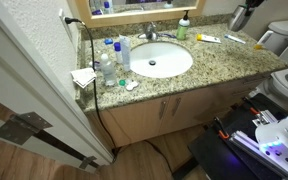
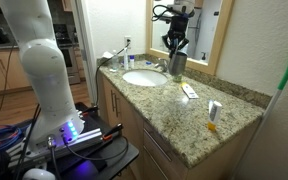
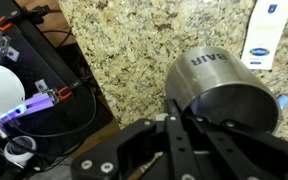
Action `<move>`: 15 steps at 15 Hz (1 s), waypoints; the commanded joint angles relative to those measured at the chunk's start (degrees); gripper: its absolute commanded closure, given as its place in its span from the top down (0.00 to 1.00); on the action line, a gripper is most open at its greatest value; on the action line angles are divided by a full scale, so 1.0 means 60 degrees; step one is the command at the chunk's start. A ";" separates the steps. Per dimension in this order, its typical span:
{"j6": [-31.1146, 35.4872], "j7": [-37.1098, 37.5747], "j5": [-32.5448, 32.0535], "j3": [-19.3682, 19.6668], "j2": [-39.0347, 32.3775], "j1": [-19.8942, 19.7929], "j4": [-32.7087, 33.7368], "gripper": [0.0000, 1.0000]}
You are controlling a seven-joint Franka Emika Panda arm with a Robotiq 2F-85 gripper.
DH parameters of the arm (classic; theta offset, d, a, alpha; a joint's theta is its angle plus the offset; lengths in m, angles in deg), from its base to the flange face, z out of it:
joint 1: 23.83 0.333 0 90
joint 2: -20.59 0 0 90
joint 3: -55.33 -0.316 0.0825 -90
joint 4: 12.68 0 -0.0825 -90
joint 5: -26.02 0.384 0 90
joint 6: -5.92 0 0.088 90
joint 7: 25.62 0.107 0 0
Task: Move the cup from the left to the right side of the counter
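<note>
One hand (image 2: 175, 55) pinches the cup (image 2: 177, 67), held over the worktop (image 2: 179, 108). Several bottles (image 1: 124, 55) stand beside the sink (image 1: 176, 56).

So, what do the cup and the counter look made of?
The cup is likely brushed metal, maybe steel: grey satin sheen with soft reflections. The counter looks like polished granite or a similar stone: speckled beige-brown grain with a slight gloss.

Open counter (image 2: 169, 115) past the sink (image 2: 142, 78), white tube (image 2: 189, 91) and small white container (image 2: 213, 112) in the way
</note>
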 commanded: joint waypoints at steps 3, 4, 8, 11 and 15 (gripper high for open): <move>0.0118 0.0041 0.0097 -0.0166 0.0218 -0.0354 -0.0383 0.06; 0.0029 0.0481 -0.0096 -0.0299 -0.0095 -0.0245 -0.0119 0.02; 0.1004 0.2302 -0.0943 -0.0723 -0.0600 0.0009 -0.0507 0.02; 0.1780 0.3904 -0.1333 -0.0657 -0.1136 0.0021 -0.0591 0.02; 0.2245 0.4876 -0.0756 -0.0218 -0.1965 -0.0332 -0.0500 0.02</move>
